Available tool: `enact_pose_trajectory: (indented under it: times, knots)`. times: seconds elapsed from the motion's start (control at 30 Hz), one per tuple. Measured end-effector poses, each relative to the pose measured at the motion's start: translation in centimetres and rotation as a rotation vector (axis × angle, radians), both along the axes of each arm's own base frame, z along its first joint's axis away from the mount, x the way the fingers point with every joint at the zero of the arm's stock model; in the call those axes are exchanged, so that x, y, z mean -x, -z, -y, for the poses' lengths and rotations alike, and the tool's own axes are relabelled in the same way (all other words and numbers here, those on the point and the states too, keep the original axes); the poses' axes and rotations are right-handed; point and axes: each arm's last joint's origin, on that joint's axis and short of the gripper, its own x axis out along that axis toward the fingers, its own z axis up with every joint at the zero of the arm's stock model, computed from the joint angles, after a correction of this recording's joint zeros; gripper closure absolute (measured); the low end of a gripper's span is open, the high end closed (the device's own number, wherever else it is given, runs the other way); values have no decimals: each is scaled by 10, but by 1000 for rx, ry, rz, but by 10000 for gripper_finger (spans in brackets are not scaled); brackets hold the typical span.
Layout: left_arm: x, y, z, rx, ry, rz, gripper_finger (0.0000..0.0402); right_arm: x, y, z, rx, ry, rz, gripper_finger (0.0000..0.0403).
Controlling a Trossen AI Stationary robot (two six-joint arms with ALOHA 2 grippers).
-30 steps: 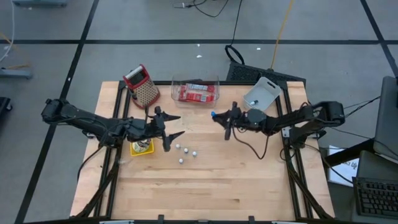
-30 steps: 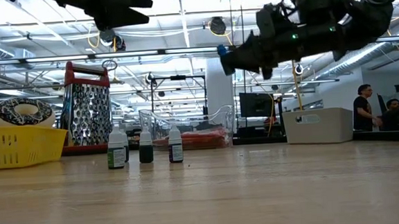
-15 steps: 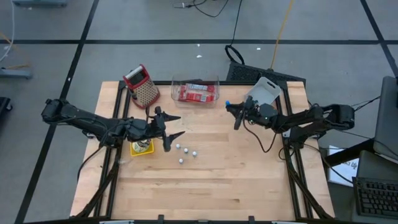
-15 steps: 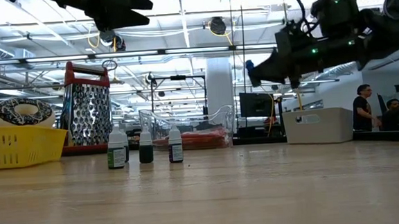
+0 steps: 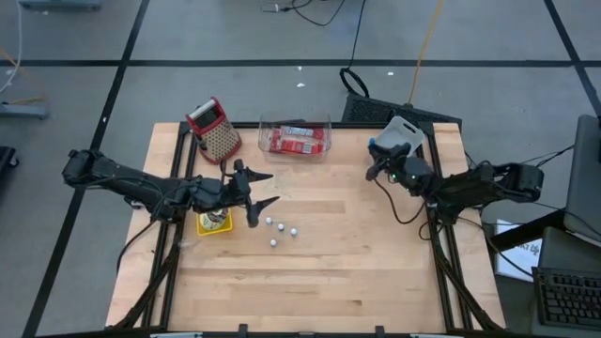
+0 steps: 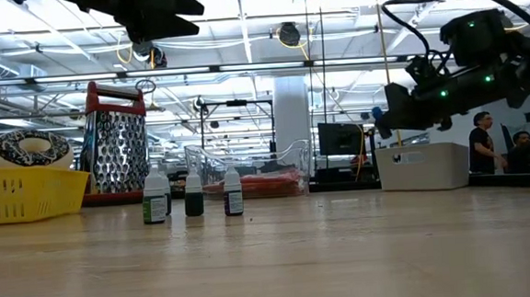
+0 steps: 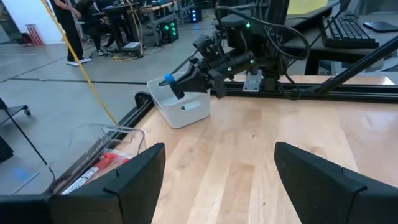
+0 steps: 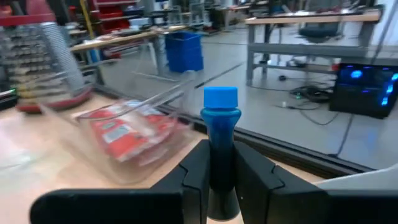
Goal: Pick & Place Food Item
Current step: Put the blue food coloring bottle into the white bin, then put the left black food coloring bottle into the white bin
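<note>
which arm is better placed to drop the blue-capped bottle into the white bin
Right. The right gripper is shut on the blue-capped bottle and sits at the white bin. The left gripper hangs open and empty above the small bottles, far from it.

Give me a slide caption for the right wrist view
Right gripper clamps a small blue-capped bottle before a clear red-packet bin.

grey floor [image 5: 84, 38] crossed by dark lines; ceiling strip lights [image 6: 239, 26] above distant workbenches [image 8: 311, 22].

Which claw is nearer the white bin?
Right. The right claw, shut on a blue-capped bottle, hovers at the white bin; the left claw hangs open across the table.
</note>
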Motion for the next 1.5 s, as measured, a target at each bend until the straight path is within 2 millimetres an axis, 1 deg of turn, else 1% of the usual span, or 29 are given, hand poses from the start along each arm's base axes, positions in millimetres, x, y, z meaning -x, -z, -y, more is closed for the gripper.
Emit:
enact_pose_trajectory:
  times: [0.23,0.43,0.83,1.07,1.2,1.5]
  knots:
    - [0,0,1,8,22,0,100,11,1,8,51,67,-21,355]
    - [0,0,1,11,24,0,90,23,12,14,16,216,-122,355]
    - [0,0,1,18,23,3,105,26,14,14,0,225,-113,355]
    - [0,0,1,33,20,7,105,26,18,14,-26,224,-143,354]
    - [0,0,1,31,20,7,105,27,19,13,-45,227,-129,334]
    - [0,0,1,30,20,7,105,27,20,13,-52,229,-126,260]
